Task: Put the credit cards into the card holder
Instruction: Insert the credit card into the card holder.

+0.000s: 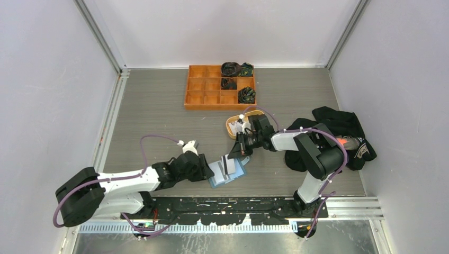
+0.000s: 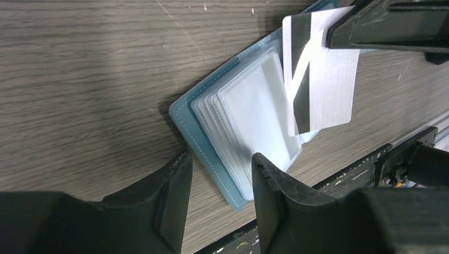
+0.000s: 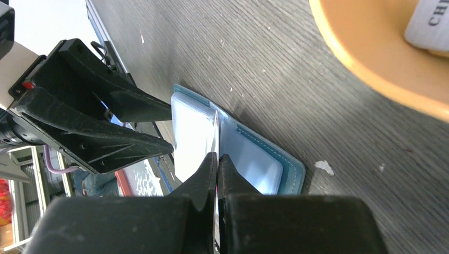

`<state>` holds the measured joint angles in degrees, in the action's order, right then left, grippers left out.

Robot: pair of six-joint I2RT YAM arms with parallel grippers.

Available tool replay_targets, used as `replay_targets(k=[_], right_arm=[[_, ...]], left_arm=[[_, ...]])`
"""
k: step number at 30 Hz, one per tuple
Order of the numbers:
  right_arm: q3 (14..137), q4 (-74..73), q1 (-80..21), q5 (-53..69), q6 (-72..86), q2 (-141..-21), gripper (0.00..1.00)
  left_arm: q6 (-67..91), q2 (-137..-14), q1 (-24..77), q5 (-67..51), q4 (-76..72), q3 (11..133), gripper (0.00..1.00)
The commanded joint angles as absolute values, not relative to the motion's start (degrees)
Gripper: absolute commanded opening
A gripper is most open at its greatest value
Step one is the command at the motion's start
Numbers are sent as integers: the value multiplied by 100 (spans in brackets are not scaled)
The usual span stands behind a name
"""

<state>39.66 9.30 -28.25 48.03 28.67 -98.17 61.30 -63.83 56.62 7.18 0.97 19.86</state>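
The blue card holder (image 1: pixel 217 180) lies open on the table, its clear sleeves (image 2: pixel 254 116) fanned upward. My right gripper (image 3: pixel 217 159) is shut on a white credit card with a black stripe (image 2: pixel 323 84). It holds the card on edge over the holder's middle fold (image 3: pixel 216 129). My left gripper (image 2: pixel 219 164) is open, its fingers astride the holder's near corner (image 2: pixel 238 198). One finger (image 2: pixel 270 185) sits over the sleeve edges and the other (image 2: pixel 174 190) stands clear of the cover. More credit cards (image 3: pixel 429 21) lie in the tan dish.
The oval tan dish (image 1: pixel 233 129) sits just behind the right gripper. An orange compartment tray (image 1: pixel 198 87) holding dark bundles is at the back. A black cloth heap (image 1: pixel 344 127) lies to the right. The table's front rail (image 2: pixel 402 143) runs close to the holder.
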Motion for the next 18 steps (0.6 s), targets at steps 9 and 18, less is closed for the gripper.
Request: replay_targets(k=[9, 18], right_arm=[[3800, 1160, -2829, 5038, 2861, -9959, 2], [3707, 1187, -2882, 5098, 2847, -9990, 4]], left_arm=[[6101, -6570, 5682, 707, 73, 2143, 45], [6106, -6651, 5686, 691, 35, 2153, 43]])
